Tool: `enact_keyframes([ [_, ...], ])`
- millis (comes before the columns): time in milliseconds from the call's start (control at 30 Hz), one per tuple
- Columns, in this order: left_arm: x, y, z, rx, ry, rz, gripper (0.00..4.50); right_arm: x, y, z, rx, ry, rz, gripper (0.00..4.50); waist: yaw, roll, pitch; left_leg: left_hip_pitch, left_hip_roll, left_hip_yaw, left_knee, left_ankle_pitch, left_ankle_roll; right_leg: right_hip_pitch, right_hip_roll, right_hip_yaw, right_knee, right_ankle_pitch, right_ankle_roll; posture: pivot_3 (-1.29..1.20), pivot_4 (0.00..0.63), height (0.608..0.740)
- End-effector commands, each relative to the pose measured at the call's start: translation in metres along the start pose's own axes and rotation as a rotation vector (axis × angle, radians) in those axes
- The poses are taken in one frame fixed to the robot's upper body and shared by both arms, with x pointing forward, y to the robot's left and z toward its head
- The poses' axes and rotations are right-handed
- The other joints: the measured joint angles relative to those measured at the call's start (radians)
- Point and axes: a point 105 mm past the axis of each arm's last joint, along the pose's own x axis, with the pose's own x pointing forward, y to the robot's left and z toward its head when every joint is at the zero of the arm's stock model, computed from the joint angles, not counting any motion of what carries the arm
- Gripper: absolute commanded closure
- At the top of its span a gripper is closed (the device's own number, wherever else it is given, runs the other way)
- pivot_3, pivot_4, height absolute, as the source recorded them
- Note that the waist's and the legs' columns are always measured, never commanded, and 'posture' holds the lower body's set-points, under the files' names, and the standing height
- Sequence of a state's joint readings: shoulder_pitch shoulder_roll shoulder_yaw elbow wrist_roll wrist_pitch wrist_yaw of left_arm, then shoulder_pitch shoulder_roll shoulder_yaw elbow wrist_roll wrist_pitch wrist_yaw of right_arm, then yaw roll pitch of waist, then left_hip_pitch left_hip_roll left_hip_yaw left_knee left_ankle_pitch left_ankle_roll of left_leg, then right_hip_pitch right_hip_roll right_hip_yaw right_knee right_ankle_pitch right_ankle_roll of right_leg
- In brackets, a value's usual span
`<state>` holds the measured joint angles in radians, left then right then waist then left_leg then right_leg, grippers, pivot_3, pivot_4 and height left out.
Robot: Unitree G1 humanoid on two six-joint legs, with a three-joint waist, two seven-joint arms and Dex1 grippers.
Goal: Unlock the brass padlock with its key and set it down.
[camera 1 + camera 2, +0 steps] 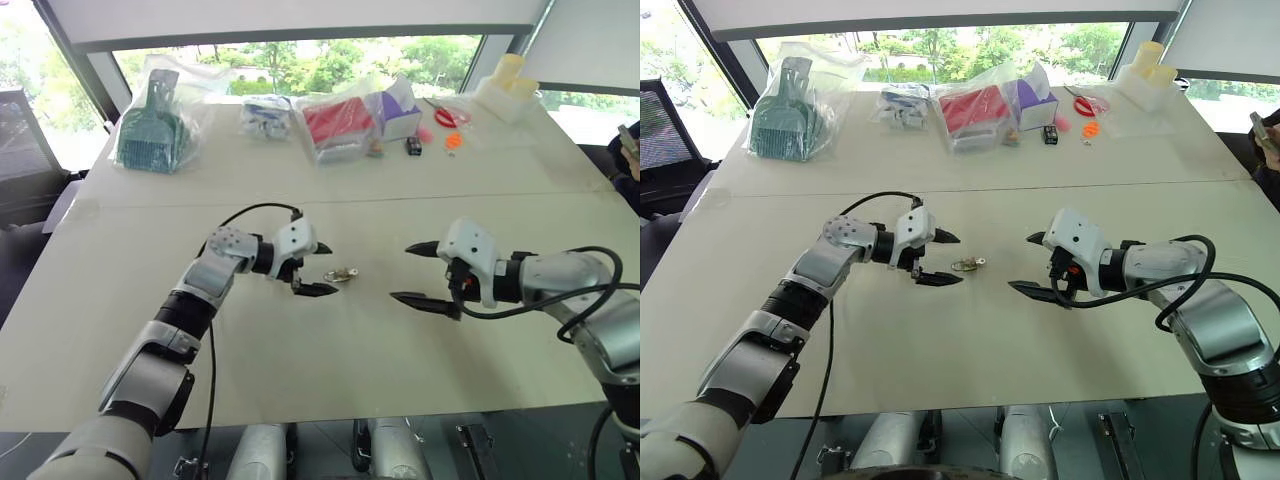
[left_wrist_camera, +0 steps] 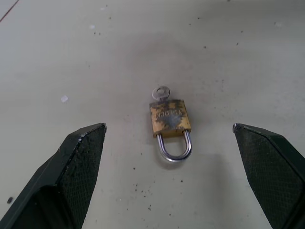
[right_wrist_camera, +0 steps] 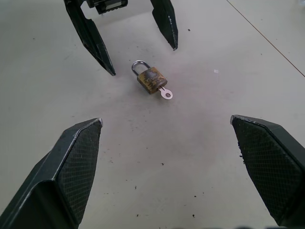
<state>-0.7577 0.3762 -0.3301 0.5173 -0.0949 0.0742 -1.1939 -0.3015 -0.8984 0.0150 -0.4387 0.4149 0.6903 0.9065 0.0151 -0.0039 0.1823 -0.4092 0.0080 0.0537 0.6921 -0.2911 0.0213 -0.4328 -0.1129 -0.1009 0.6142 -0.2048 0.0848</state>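
A small brass padlock [image 2: 170,122] lies flat on the pale table [image 1: 300,360], in the middle of the near half, between the robot's two grippers and touched by neither. A silvery key [image 2: 161,92] sits in its keyhole, sticking out of the body on the side away from the left gripper, while the steel shackle [image 2: 175,149] loops toward that gripper; from the pictures it cannot be told whether the shackle is released or locked. The left gripper [image 1: 312,268] hangs just left of the lock, pointing at it, its two black fingers spread wide and empty, one tip above the other in the head views. The right gripper [image 1: 421,273] hangs a little further off on the right, facing the lock from the opposite side, its fingers likewise spread wide with nothing between them. Along the far edge of the table, well apart from the lock, stand several clear plastic bags: one holding a teal comb-like item [image 1: 150,125], one holding white and blue pieces [image 1: 266,115], one holding a red block [image 1: 338,122]. Beside these are a purple and white carton [image 1: 399,110], a small dark box [image 1: 413,146], orange bits [image 1: 454,141] and a white container [image 1: 506,90] near the far right corner.
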Motion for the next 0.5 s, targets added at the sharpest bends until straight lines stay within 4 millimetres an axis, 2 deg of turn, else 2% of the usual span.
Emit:
enact_keyframes([
  [33, 0.005, 0.001, 0.003, 0.024, -0.019, 0.014, 0.06, -0.006, -0.003, 0.013, -0.043, -0.037, -0.03, 0.0, 0.001, 0.0, 0.0, 0.0, 0.0, 0.0, 0.0, 0.0, 0.0, 0.0, 0.0, 0.0, 0.0, 0.0, 0.0, 0.0, 0.15, 0.74],
  [333, 0.012, -0.003, -0.007, 0.032, 0.002, 0.027, 0.06, -0.006, -0.004, 0.014, -0.049, -0.039, -0.036, 0.0, 0.0, 0.0, 0.0, -0.001, 0.0, 0.0, 0.003, -0.001, 0.002, 0.0, 0.0, 0.0, 0.001, 0.0, 0.001, 0.0, 0.15, 0.74],
  [433, 0.014, -0.004, -0.01, 0.035, 0.005, 0.037, 0.88, -0.005, -0.005, 0.015, -0.055, -0.042, -0.035, 0.0, 0.0, 0.0, 0.0, -0.001, 0.0, 0.0, 0.004, -0.001, 0.002, 0.001, 0.0, 0.0, 0.001, 0.0, 0.001, 0.0, 0.15, 0.74],
  [467, 0.015, -0.004, -0.01, 0.033, 0.003, 0.043, 0.94, -0.005, -0.005, 0.016, -0.056, -0.043, -0.034, 0.0, 0.0, 0.0, 0.0, -0.001, 0.0, 0.0, 0.004, -0.001, 0.002, 0.001, 0.0, 0.0, 0.001, 0.0, 0.001, 0.0, 0.15, 0.74],
  [500, 0.016, -0.003, -0.01, 0.03, 0.001, 0.048, 1.44, -0.005, -0.005, 0.016, -0.058, -0.043, -0.033, 0.0, 0.001, 0.0, 0.0, -0.001, 0.0, 0.0, 0.004, -0.002, 0.002, 0.001, 0.0, 0.0, 0.001, 0.0, 0.001, 0.0, 0.15, 0.74],
])
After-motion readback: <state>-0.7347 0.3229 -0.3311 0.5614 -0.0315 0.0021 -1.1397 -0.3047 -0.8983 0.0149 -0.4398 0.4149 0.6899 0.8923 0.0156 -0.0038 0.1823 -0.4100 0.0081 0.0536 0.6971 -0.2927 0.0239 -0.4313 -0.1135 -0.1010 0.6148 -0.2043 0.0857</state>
